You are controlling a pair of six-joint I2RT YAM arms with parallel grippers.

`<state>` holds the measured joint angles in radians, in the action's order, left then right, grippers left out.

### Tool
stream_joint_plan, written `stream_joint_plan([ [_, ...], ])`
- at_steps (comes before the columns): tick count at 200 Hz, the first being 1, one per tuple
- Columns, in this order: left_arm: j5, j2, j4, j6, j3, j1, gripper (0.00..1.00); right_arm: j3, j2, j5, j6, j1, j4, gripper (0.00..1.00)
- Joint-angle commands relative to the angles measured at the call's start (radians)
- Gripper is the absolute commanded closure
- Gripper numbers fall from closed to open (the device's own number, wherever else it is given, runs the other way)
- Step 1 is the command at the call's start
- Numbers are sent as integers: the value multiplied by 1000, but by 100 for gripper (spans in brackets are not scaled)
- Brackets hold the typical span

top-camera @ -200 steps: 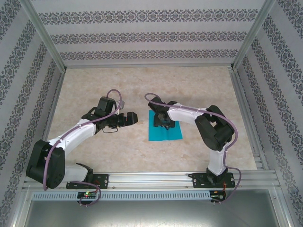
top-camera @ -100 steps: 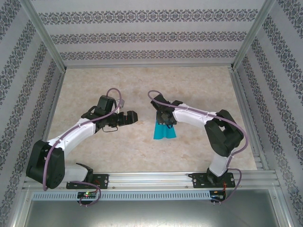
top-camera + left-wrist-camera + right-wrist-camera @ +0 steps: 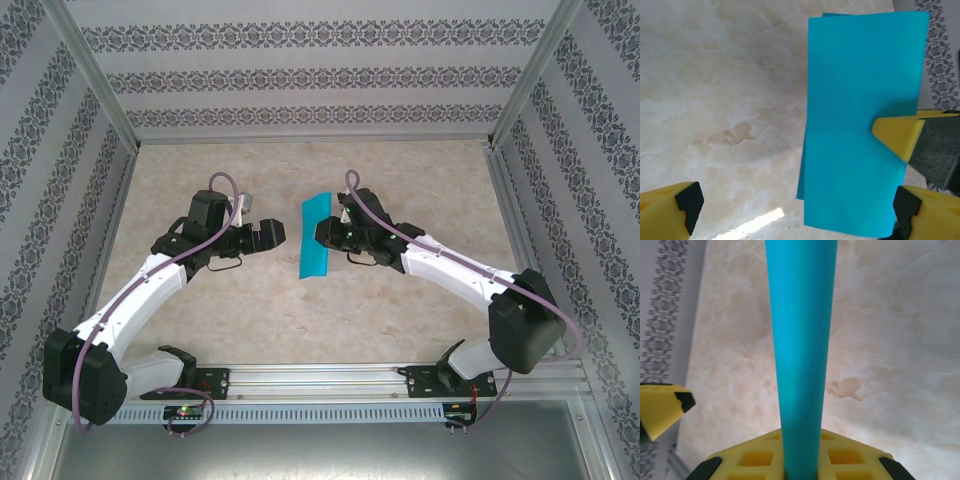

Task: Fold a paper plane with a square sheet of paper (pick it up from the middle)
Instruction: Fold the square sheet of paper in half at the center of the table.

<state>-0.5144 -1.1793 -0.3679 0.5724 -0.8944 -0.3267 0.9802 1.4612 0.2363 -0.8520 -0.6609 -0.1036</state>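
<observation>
The square sheet of paper (image 3: 315, 236) hangs off the table as a narrow, doubled-over teal strip. My right gripper (image 3: 327, 232) is shut on it from the right. In the right wrist view the paper (image 3: 800, 340) runs straight up from between the yellow jaws of the right gripper (image 3: 801, 466). My left gripper (image 3: 274, 235) stands open just left of the sheet, pointing at it. In the left wrist view the paper (image 3: 860, 125) hangs as a flat teal panel ahead of the open left gripper (image 3: 799, 210), with a yellow finger of the right gripper (image 3: 897, 135) pinching its right edge.
A beige marbled tabletop (image 3: 400, 310) lies under both arms. Patterned walls and aluminium posts (image 3: 95, 85) close it in on three sides. A metal rail (image 3: 320, 378) runs along the near edge by the arm bases.
The right gripper has lifted the paper from flat on the table and carried it up and left; the sheet now hangs doubled over. The left gripper has shifted slightly back, facing it.
</observation>
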Motion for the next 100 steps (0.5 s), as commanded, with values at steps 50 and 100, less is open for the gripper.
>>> stream_joint_plan([
  [50,-96,-168,172,127,7,-68,13,-256,72,270,-156,118,371,82],
  [100,-86,-325,281,158,-7,-142,29,-320,137,352,-131,184,410,81],
])
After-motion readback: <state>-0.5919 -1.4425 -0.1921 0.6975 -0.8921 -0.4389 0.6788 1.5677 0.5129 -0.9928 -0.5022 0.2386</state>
